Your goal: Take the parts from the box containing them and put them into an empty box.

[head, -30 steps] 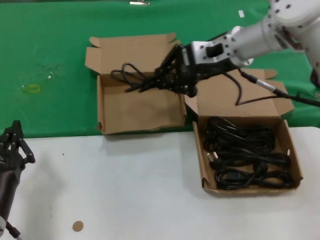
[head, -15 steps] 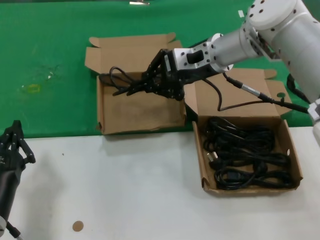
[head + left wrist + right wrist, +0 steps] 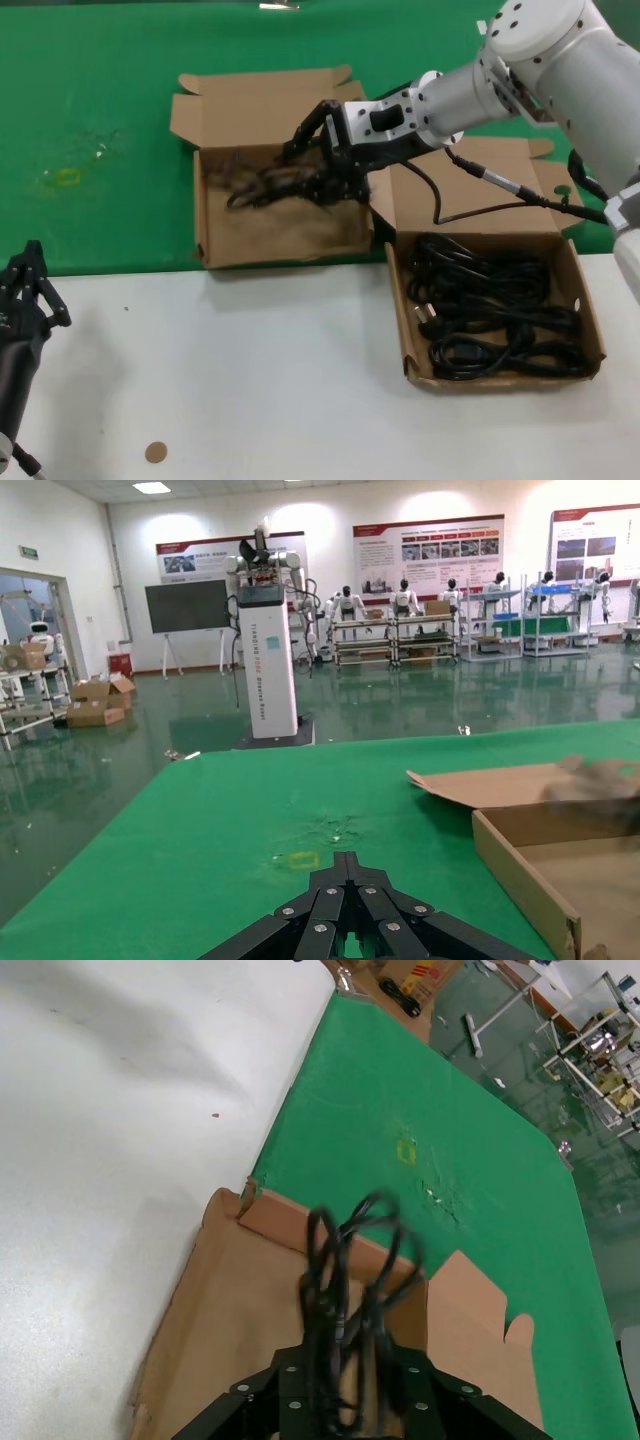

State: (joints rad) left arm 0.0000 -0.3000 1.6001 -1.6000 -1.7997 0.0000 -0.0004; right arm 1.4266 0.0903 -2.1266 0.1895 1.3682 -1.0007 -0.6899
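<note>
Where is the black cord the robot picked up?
In the head view, the cord bundle hangs over the smaller box on the left, at the right gripper.

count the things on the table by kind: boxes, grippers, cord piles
Brown cardboard boxes: 2, the squarer box and the wider low-walled box
Black robot grippers: 2, left gripper, right gripper
Black power cord lots: 2, carried bundle, pile of cords
Total: 6

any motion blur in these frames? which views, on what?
Head view: the cord bundle under the right hand is smeared; both boxes are sharp. Right wrist view: the cord loops are streaked. Left wrist view: a blurred dark patch at the box's far edge; the rest is crisp.
</note>
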